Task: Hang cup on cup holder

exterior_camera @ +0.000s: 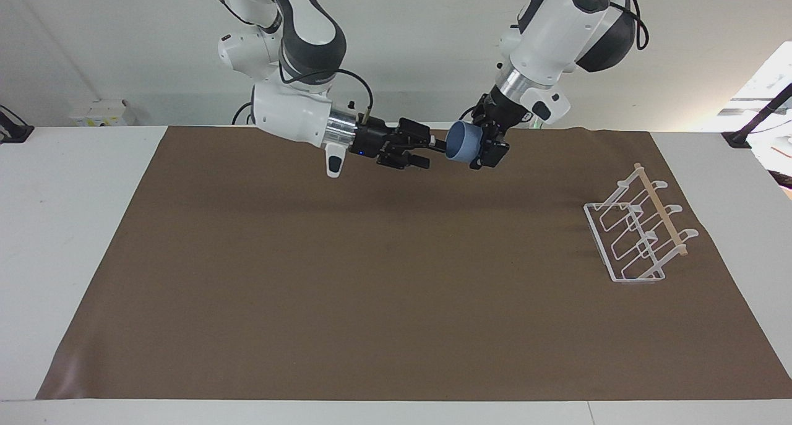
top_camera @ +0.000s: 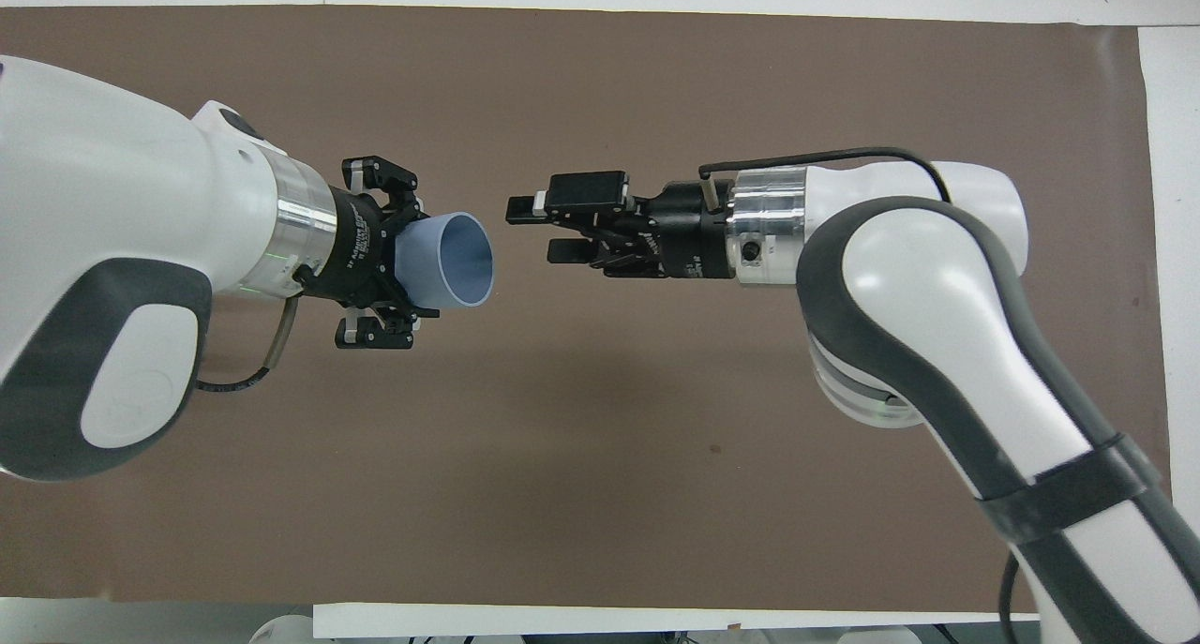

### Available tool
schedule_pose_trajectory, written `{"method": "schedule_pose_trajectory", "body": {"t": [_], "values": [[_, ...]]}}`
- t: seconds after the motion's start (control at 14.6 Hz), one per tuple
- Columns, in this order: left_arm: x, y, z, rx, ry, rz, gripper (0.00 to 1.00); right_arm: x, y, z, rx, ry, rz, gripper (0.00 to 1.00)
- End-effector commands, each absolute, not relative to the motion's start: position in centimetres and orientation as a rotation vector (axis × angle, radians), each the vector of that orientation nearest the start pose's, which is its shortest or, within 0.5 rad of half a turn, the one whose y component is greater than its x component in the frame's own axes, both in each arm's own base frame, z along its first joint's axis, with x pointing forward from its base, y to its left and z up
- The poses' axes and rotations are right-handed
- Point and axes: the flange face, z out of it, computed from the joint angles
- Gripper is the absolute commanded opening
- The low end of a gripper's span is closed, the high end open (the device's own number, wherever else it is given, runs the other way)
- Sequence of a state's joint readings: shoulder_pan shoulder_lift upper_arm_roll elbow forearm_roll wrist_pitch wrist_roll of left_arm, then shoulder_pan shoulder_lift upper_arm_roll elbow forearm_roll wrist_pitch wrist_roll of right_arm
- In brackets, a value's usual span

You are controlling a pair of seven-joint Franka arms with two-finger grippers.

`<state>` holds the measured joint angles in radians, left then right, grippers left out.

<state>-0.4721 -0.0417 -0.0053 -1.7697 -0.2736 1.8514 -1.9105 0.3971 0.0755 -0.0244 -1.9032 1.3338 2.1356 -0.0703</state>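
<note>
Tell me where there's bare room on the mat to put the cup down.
Nearly all the brown mat is bare. The only thing on it is the cup holder, at the left arm's end. The left gripper holds the cup in the air, facing the open right gripper.
</note>
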Motion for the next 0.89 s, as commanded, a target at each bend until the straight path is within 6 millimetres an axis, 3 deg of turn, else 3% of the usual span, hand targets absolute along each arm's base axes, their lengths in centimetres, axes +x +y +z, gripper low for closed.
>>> {"method": "schedule_pose_trajectory", "body": {"t": [0.0, 0.21, 0.27, 0.41, 0.48, 0.69, 0.82], "values": [[50.4, -23.2, 57.5, -2.432, -2.235, 0.14, 0.0, 56.6, 20.8, 51.6, -2.108, 0.195, -0.055, 1.0], [52.0, -20.9, 55.4, -2.343, -2.005, -0.235, 0.0, 57.7, 13.6, 51.0, -2.381, 0.147, -0.16, 1.0], [52.8, -20.0, 54.1, -2.288, -1.901, -0.374, 0.0, 58.0, 11.6, 50.6, -2.485, 0.116, -0.181, 1.0], [55.0, -18.7, 49.3, -2.155, -1.684, -0.556, 0.0, 58.2, 7.9, 50.1, -2.613, 0.099, -0.187, 1.0], [55.9, -18.0, 48.1, -2.109, -1.589, -0.659, 0.0, 58.2, 6.1, 50.3, -2.706, 0.063, -0.189, 1.0], [57.6, -15.5, 44.8, -1.953, -1.32, -0.872, 0.0, 56.7, 1.1, 53.9, -3.017, -0.073, -0.179, 1.0], [58.4, -14.7, 42.9, -1.862, -1.172, -0.959, 0.0, 55.4, -2.2, 58.2, -3.09, -0.041, -0.058, 1.0]]}}
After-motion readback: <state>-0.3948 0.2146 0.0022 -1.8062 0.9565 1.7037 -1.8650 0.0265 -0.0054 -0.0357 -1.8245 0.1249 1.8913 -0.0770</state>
